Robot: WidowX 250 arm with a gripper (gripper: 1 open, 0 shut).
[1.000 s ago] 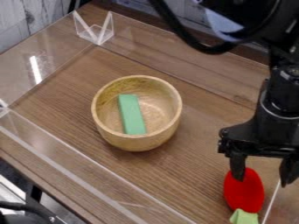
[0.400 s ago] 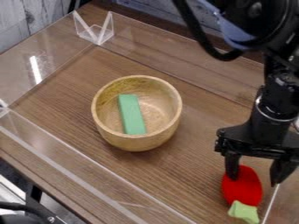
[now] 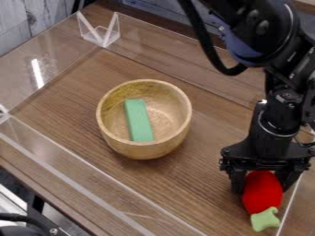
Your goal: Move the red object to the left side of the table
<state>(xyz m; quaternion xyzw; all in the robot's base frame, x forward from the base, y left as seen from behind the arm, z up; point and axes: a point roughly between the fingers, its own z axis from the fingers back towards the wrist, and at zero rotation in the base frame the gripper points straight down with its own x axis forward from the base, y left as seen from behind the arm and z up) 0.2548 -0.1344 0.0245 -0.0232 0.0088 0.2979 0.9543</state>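
Left: the brown wood-grain table [image 3: 55, 124] extends toward the side named in the task. Centre-left: the round wooden bowl [image 3: 109, 135] holds a flat green block [image 3: 138, 121], well apart from my work; I judge that the bowl must be skirted on the carry. Right: the red object [image 3: 261, 192] lies on its side at the near right of the table, its pale green stub [image 3: 264, 218] directed toward the near edge and its far end partly hidden beneath my pincer [image 3: 263, 173]. The pincer is spread wide, its fingers about the red body; whether either finger touches the body, I cannot tell. The clear wall [image 3: 290, 205] stands just beside the body on the right, leaving my outer finger little room. Handling, as I judge it: the body is probably light and soft, a stuffed fabric toy not readily broken. Its smooth, rounded skin may slip or roll if I close off-centre or too high. The proper hold is across the narrow width, at the thickest part of the red body, with the fingers low on both flanks. The stub is a poor grip, being small and at one end; taken there, the body would likely swing or droop when lifted.
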